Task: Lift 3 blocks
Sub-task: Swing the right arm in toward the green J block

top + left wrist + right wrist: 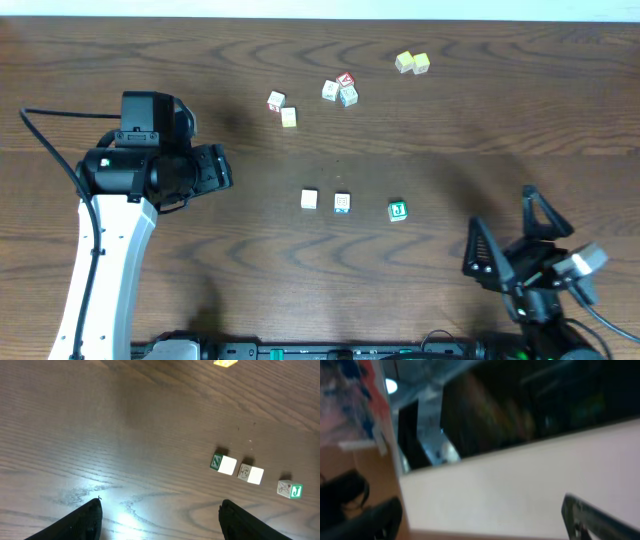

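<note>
The left tool (224, 168) stands partly open and holds nothing. It hangs over the left half of the counter (450, 130), and its dark fingers (85, 520) point toward the middle. The right tool (508, 232) is spread wide and holds nothing. It sits at the near right corner, tilted upward, and its own camera gives only a blur of a pale surface with dark shapes behind it.

Between the two tools, three blocks rest flat on the counter in a row, none of them touched. The plain block (309, 200) is leftmost and the X block (342, 203) is just beside it, with a gap between them. The J block (398, 210) lies further right, nearest the right tool but well apart from it.

Toward the far edge lie two loose cubes (282, 108), a cluster of three (340, 90) to their right, and a yellow pair (412, 63) touching each other.
</note>
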`<state>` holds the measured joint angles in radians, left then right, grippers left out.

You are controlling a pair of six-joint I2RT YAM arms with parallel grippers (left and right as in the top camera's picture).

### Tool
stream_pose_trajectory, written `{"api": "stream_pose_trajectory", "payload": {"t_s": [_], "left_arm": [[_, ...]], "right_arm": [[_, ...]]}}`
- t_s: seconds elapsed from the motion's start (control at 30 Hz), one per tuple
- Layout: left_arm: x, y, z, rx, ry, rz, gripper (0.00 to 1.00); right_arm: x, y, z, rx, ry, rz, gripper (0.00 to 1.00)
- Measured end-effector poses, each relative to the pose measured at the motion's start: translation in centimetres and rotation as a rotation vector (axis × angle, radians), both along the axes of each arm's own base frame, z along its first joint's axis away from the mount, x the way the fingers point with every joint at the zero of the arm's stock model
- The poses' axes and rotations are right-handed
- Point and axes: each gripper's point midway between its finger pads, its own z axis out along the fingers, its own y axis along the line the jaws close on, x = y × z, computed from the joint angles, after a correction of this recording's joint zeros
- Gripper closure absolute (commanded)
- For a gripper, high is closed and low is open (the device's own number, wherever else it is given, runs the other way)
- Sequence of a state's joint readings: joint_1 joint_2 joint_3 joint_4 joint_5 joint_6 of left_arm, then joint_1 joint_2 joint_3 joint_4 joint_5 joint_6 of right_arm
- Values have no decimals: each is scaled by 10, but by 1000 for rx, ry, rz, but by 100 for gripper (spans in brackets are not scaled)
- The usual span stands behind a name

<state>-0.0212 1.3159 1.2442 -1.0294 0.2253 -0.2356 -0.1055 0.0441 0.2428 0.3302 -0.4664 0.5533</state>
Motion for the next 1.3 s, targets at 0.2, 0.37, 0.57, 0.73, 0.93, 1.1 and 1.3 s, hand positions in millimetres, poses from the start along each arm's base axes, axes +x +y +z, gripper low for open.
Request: {"api": "stream_pose_trajectory", "payload": {"t_s": [0.2,0.37,0.57,0.73,0.93,1.1,1.3], "left_arm": [[0,0,0,0,-1,0,25],[0,0,0,0,-2,0,25],[0,0,1,0,-2,0,25],[0,0,0,0,-2,0,25],[0,0,0,0,-2,0,25],[0,0,0,0,-2,0,25],[1,0,1,0,-2,0,25]], "right_arm": [[11,-7,35,-140,342,-98,1],[25,-10,23,-282,738,-82,1],[54,-10,-16,-377,1185,60,1],[66,1,-56,-339,1395,203,1],[74,-24,-110,-323,1647,81,1],[89,-71,-134,-304,1758,-256,1],[112,-103,-140,-257,1739,-493,1]]}}
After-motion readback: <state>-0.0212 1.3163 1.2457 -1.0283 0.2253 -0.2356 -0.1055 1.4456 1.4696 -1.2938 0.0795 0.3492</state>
